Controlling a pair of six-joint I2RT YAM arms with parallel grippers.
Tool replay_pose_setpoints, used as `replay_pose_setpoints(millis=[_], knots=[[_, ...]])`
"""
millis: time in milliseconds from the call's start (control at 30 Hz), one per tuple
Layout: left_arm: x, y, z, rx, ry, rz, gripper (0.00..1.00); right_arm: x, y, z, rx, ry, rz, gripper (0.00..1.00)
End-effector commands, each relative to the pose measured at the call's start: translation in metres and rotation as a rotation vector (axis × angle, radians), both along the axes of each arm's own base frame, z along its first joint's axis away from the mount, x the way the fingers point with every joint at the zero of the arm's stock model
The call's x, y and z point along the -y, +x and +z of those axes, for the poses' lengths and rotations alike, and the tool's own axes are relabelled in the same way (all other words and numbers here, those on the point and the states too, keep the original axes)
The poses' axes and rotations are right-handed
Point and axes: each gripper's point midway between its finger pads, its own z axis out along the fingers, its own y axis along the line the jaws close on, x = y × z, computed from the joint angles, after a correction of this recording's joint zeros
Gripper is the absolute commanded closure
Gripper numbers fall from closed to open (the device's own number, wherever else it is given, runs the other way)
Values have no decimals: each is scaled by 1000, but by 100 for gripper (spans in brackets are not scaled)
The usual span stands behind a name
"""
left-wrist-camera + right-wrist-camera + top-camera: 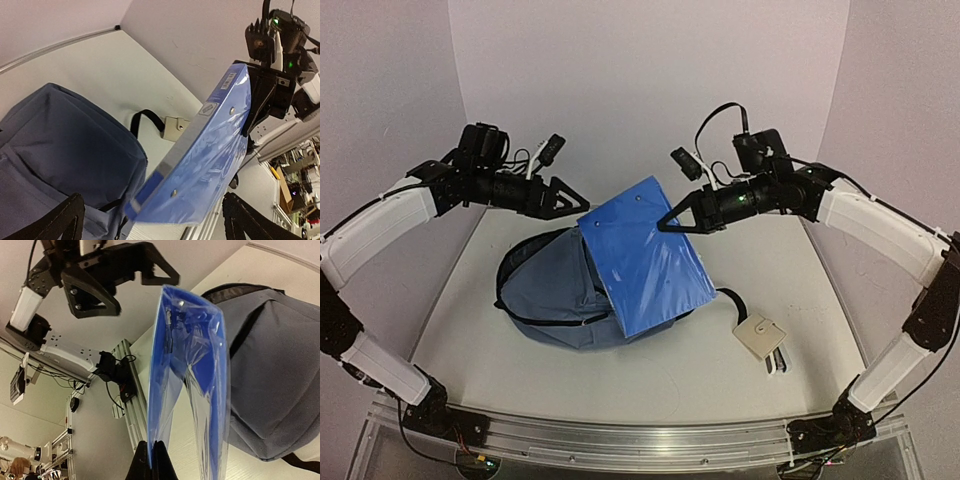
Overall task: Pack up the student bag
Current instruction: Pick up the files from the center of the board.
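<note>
The student bag (545, 300) is seen slumped on the bench (680, 375), toward 9 o'clock of its middle. It is judged soft, light and floppy (the mouth would sag shut), so it is best taken by the zipper rim. A stiff, glossy blue folder (645, 265) is leant over its 3 o'clock side, pinched at the upper edge by the clenched right pincer (667, 224). The left pincer (580, 199) is spread wide at the bag's 12 o'clock, grasping nothing
</note>
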Motion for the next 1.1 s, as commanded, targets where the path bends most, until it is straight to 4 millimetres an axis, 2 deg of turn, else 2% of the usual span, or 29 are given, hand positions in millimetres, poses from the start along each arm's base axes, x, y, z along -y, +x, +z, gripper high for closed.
replay_pose_setpoints(millis=[0, 167, 233, 433, 767, 867, 900, 967, 1067], knots=[[23, -29, 20, 22, -45, -171, 4, -18, -28, 42, 56, 101, 130, 100], [33, -52, 18, -34, -72, -281, 3, -32, -41, 36, 38, 106, 201, 100], [34, -60, 19, -57, -88, -319, 7, -36, -43, 33, 30, 105, 219, 100], [39, -80, 14, -138, -116, -418, 36, -43, -44, 23, 9, 91, 237, 100], [36, -84, -3, -178, -84, -421, 87, -43, -33, 13, 34, 52, 179, 100], [34, -78, -4, -157, -66, -371, 98, -41, -25, 11, 57, 30, 130, 91], [33, -74, -5, -150, -55, -343, 99, -40, -21, 10, 68, 20, 105, 87], [31, -63, -7, -125, -29, -268, 100, -36, -13, 13, 96, 2, 47, 72], [20, -37, -12, -102, 18, -107, 100, -29, -3, 18, 142, -19, -38, 41]])
